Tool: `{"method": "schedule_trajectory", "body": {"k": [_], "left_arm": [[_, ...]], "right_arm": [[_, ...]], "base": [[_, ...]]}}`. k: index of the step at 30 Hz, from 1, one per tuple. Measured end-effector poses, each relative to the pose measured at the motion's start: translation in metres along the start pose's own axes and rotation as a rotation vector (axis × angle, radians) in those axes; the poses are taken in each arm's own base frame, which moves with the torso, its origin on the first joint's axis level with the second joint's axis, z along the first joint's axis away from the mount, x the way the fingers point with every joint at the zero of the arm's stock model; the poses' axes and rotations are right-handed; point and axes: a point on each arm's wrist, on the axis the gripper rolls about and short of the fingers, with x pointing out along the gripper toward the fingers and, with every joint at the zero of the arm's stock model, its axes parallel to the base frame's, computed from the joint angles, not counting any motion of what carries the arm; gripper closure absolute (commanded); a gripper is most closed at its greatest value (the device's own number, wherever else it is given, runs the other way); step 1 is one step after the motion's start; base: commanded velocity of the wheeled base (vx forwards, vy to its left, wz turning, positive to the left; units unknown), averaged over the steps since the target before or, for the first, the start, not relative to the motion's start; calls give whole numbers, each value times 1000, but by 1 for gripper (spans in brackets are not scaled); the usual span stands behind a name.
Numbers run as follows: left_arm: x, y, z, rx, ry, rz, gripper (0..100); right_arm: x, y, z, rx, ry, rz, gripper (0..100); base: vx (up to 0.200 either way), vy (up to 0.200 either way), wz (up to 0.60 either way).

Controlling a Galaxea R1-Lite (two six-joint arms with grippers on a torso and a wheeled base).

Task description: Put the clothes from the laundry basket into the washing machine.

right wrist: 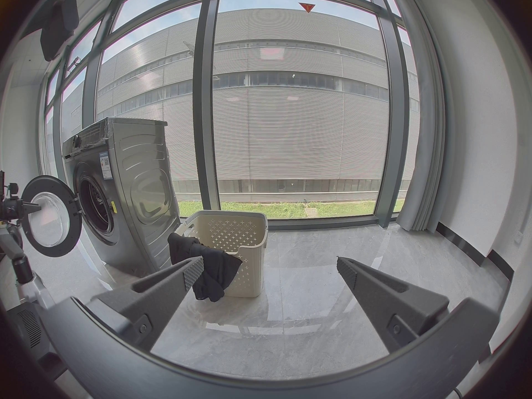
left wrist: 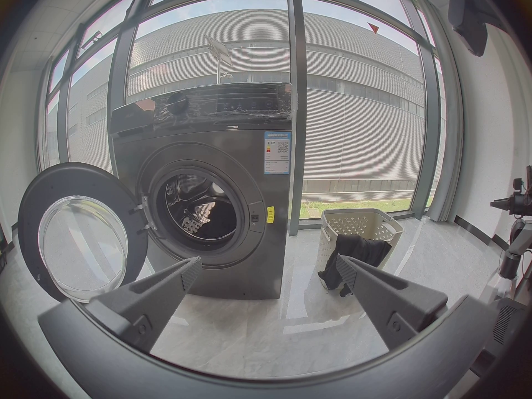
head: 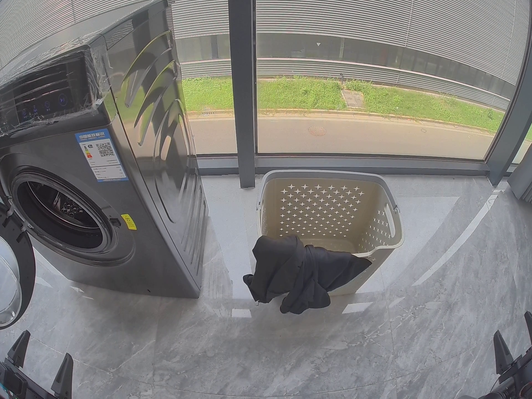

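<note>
A beige laundry basket [head: 382, 220] stands on the floor by the window, right of the washing machine [head: 149, 139]. A black garment [head: 302, 272] hangs over the basket's near rim, partly outside. The machine's round door [head: 14, 272] is swung open at the left, and the drum [head: 61, 214] looks dark inside. My left gripper [head: 41, 364] sits low at the near left, open and empty, well short of the machine. My right gripper [head: 515, 342] is at the near right, open and empty. In the wrist views: basket [left wrist: 382, 225], garment [left wrist: 354, 253], machine [left wrist: 221, 195]; basket [right wrist: 244, 231], garment [right wrist: 213, 270].
Floor-to-ceiling windows with a dark pillar [head: 243, 78] stand behind the basket. Grey marble floor [head: 277, 350] lies open between me and the basket. A curtain [right wrist: 421, 156] hangs at the right corner of the room.
</note>
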Motion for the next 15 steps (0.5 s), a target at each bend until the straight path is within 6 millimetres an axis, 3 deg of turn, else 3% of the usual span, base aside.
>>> {"method": "schedule_trajectory", "body": {"k": [8, 15], "left_arm": [[0, 0, 0, 1, 0, 0, 0], [0, 0, 0, 2, 0, -1, 0]], "right_arm": [[0, 0, 0, -1, 0, 1, 0], [0, 0, 0, -1, 0, 2, 0]], "base": [[0, 0, 0], [200, 0, 0]]}}
